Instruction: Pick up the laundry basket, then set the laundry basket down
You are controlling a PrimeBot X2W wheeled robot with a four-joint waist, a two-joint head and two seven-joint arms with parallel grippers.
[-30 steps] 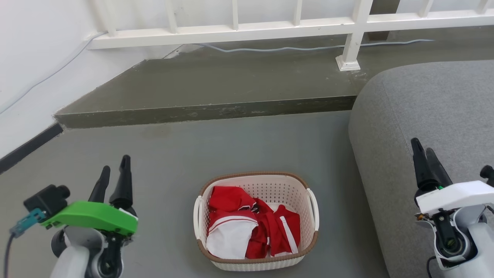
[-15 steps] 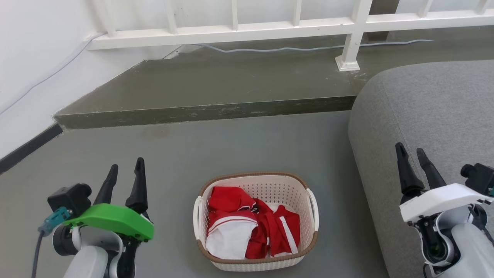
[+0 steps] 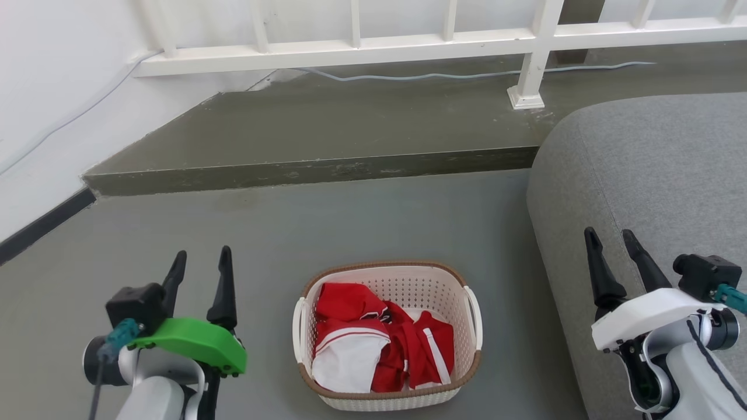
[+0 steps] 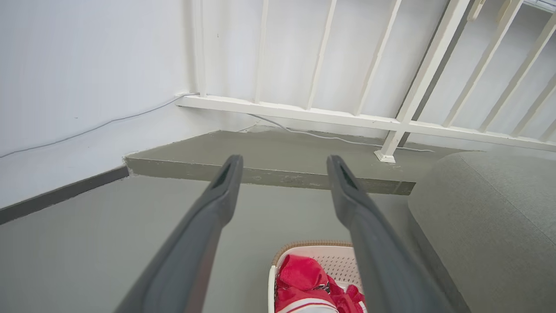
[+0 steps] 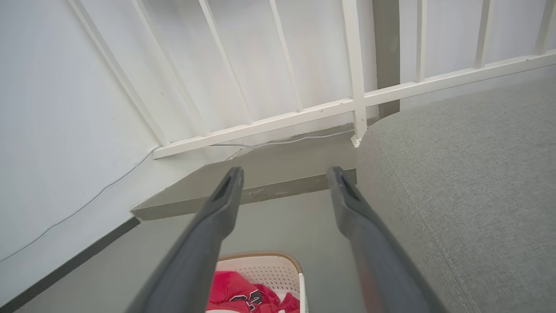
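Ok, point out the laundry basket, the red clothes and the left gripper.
laundry basket (image 3: 415, 287), head view, on its far inner wall.
red clothes (image 3: 345, 301), head view, on the red fabric at the basket's back left.
left gripper (image 3: 203, 252), head view, midway between its two fingertips.
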